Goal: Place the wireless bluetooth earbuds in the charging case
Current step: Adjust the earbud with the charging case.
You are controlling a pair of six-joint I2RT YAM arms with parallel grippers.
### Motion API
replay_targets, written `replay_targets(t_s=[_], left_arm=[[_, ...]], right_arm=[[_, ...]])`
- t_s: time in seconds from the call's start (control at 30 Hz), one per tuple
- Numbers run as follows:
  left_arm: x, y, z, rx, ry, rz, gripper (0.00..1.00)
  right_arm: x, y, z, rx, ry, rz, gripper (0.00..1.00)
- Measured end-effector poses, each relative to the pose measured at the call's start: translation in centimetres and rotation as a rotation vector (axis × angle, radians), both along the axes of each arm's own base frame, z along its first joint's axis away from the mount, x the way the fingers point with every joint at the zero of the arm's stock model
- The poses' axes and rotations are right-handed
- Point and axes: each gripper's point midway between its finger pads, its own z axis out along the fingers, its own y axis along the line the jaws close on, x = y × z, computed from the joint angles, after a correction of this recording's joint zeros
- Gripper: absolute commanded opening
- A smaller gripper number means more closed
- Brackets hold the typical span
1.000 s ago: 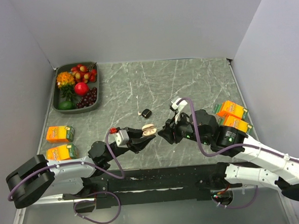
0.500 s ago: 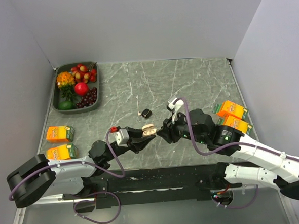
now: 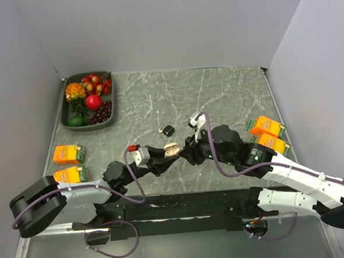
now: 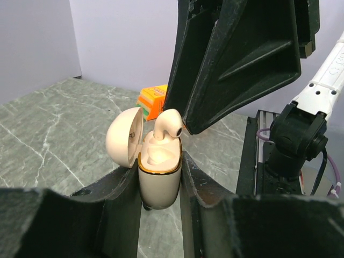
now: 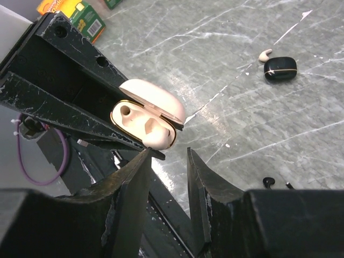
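Observation:
My left gripper (image 4: 159,172) is shut on a beige charging case (image 4: 159,185) with a gold rim, held upright with its lid open. One beige earbud (image 4: 171,122) stands in a slot, its head sticking up. My right gripper (image 5: 168,153) is open, its fingertips right at the case (image 5: 128,119) and earbud (image 5: 156,137), with nothing between them. In the top view both grippers (image 3: 165,153) (image 3: 186,151) meet at the case (image 3: 171,148). A small black case (image 5: 280,68) lies shut on the table with a pale earbud (image 5: 264,54) beside it.
A dark tray (image 3: 110,117) of fruit sits at the back left. Two orange cartons (image 3: 68,154) (image 3: 70,175) lie at the left, two more (image 3: 266,126) (image 3: 271,141) at the right. Tiny black pieces (image 5: 267,181) lie on the marble table (image 3: 217,97).
My right gripper has moved left, up to the held case, and its jaws have narrowed a little. The left gripper and the case have stayed put.

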Motion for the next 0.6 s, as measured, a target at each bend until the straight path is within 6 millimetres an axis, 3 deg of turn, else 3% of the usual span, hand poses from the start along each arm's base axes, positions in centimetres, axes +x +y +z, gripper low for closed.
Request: replay_targets(t_s=[0.43, 0.6], left_arm=[[-0.4, -0.3, -0.4, 0.008, 0.018, -0.028, 0.01], [-0.5, -0.4, -0.6, 0.013, 0.02, -0.032, 0.01]], right_arm=[[0.6, 1.0, 0.4, -0.002, -0.02, -0.01, 0.48], [0.6, 0.3, 1.4, 0.014, -0.048, -0.031, 0.45]])
